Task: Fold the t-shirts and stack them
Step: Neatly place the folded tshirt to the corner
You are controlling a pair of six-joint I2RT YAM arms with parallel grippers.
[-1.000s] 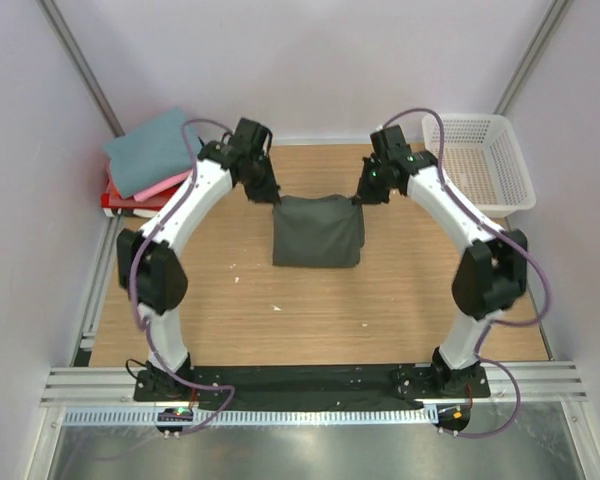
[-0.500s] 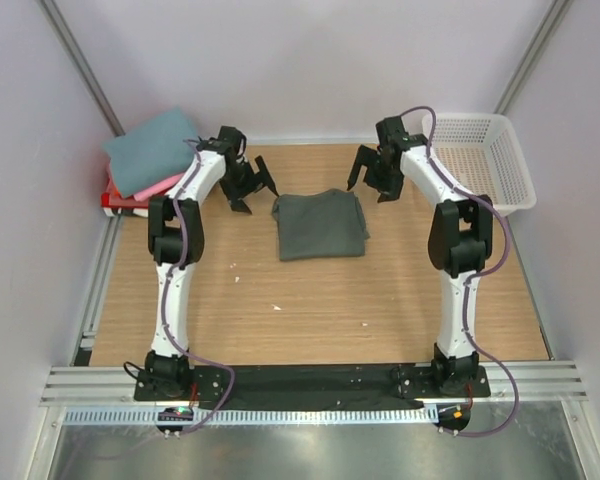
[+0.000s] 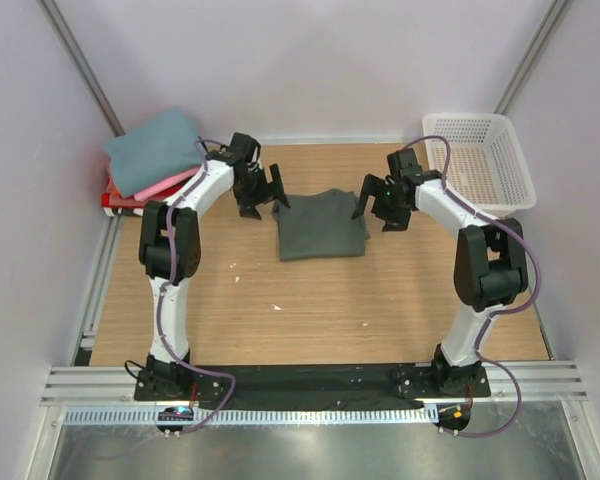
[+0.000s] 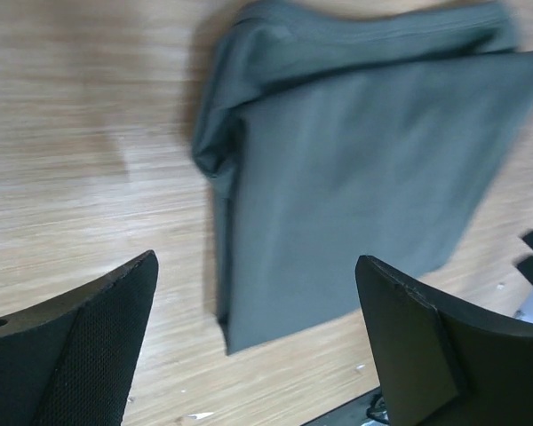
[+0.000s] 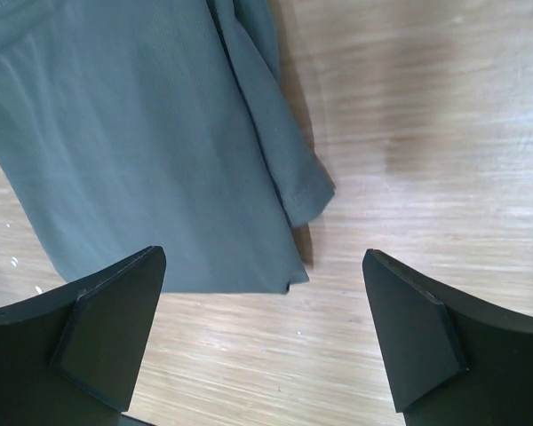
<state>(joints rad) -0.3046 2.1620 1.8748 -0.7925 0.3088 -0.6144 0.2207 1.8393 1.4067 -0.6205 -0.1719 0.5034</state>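
A dark grey-green t-shirt (image 3: 320,224) lies folded into a rough rectangle at the middle of the wooden table, held by nothing. My left gripper (image 3: 264,196) hovers open just off its far left corner. In the left wrist view the shirt (image 4: 355,160) lies below the wide-apart jaws of the left gripper (image 4: 256,262). My right gripper (image 3: 382,207) stands open beside the shirt's right edge. In the right wrist view a shirt corner (image 5: 142,142) shows under the right gripper (image 5: 265,255). A stack of folded t-shirts sits at the far left: teal (image 3: 155,150) over pink (image 3: 168,184) and red (image 3: 118,201).
A white lattice basket (image 3: 516,175) stands at the far right corner, nothing showing inside it. Bare wood (image 3: 310,300) stretches between the shirt and the arm bases. Grey walls close in on both sides and behind.
Both grippers opened and let go of the shirt's far edge. The shirt dropped flat into its fold. Both arms pulled apart, then moved back in beside the shirt.
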